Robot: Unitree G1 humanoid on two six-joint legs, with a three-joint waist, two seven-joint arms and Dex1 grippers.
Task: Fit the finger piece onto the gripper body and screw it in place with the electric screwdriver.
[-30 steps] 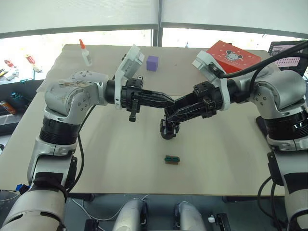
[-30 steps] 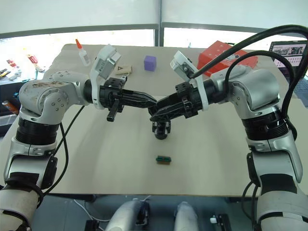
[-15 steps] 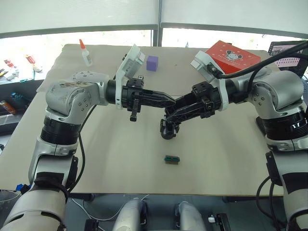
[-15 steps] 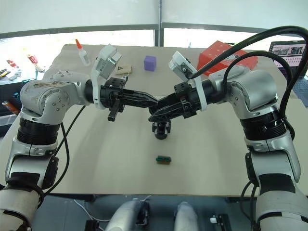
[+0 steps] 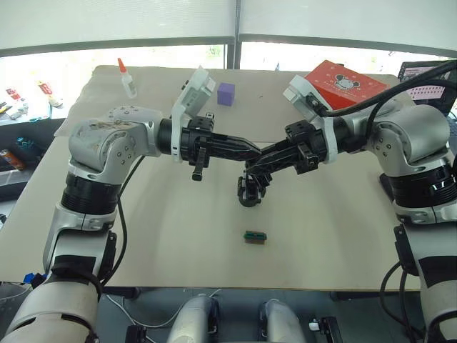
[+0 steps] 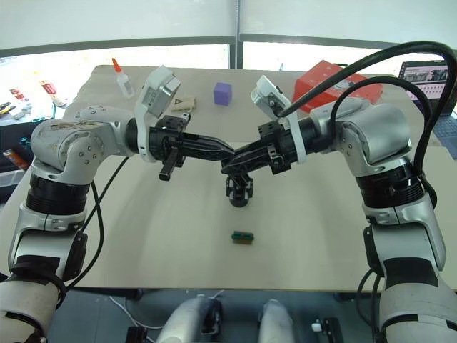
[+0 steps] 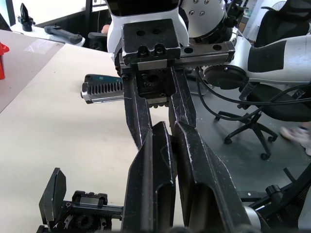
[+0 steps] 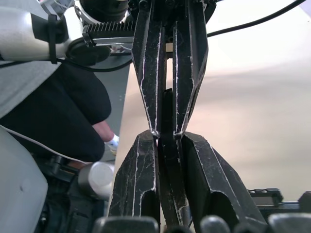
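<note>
Both grippers meet tip to tip above the tan table [image 5: 143, 236], the left gripper [image 5: 253, 149] and right gripper [image 5: 251, 168] each pinched on the slim black tapered finger piece [image 8: 166, 104]. The gripper body [image 5: 248, 191], a matte black linkage on a round base, sits on the table under their tips, with a small green-topped block [image 5: 255, 236] at its 6 o'clock.

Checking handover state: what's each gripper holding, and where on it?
The left gripper and right gripper both pinch the finger piece, at opposite ends. The gripper body stands unheld on the table.
</note>
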